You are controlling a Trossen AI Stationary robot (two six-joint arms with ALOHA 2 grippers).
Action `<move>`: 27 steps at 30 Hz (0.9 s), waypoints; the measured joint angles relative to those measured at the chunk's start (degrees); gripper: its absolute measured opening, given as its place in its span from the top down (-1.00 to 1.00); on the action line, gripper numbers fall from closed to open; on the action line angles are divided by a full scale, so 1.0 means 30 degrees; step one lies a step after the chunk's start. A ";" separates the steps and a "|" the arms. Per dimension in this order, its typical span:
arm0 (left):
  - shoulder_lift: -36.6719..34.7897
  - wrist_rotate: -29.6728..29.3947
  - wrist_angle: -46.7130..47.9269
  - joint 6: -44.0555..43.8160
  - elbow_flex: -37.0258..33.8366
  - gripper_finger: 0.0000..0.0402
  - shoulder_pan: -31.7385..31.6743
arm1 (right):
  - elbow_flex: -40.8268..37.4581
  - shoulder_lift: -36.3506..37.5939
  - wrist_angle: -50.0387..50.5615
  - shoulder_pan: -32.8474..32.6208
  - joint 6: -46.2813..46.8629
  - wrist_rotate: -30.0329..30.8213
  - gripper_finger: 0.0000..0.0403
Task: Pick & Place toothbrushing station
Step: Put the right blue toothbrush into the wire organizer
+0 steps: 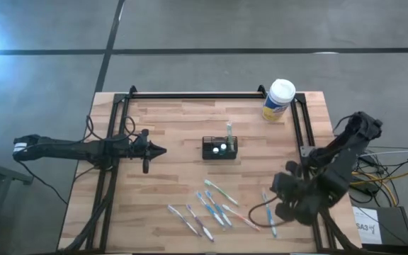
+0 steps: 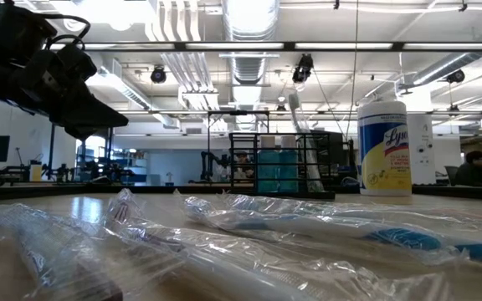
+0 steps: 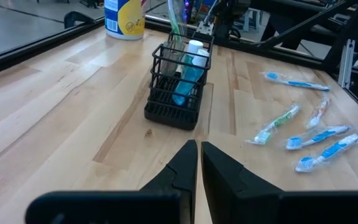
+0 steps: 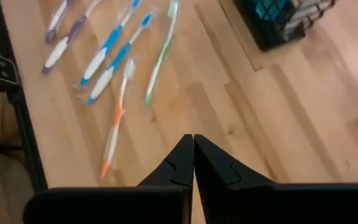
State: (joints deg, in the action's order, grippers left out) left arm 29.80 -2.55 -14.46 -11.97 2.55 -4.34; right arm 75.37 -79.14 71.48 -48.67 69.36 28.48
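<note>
Standing mid-table, the toothbrushing station [image 1: 219, 147] lies apart from both closed, empty grippers' fingers.

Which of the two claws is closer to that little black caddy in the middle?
The left gripper is nearer, level with the caddy on its left side, pointing at it. The right gripper is farther, off toward the table's near right corner.
</note>
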 joint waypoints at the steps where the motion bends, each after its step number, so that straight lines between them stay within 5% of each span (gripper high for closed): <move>1: 0.0002 0.0000 -0.0007 0.0000 0.0000 0.87 0.0000 | 0.0381 -0.0457 0.0300 -0.0209 0.0566 0.0001 0.96; 7: 0.0000 0.0034 -0.0015 -0.0492 -0.0002 0.87 0.0000 | 0.1189 -0.2398 0.0512 -0.0493 0.3523 -0.1184 0.89; 20: 0.0005 0.1326 0.0153 -0.1071 0.0000 0.87 0.0000 | 0.1262 -0.5822 0.0523 -0.0567 0.7982 -0.4548 -0.04; 27: 0.0007 0.1326 0.0146 -0.1005 -0.0002 0.87 -0.0015 | 0.1240 -0.6682 0.1295 -0.0435 1.0871 -0.5555 -0.21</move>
State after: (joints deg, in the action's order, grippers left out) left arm 29.82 1.43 -14.02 -14.98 2.54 -4.38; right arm 79.09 -99.19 75.36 -49.98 101.98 11.82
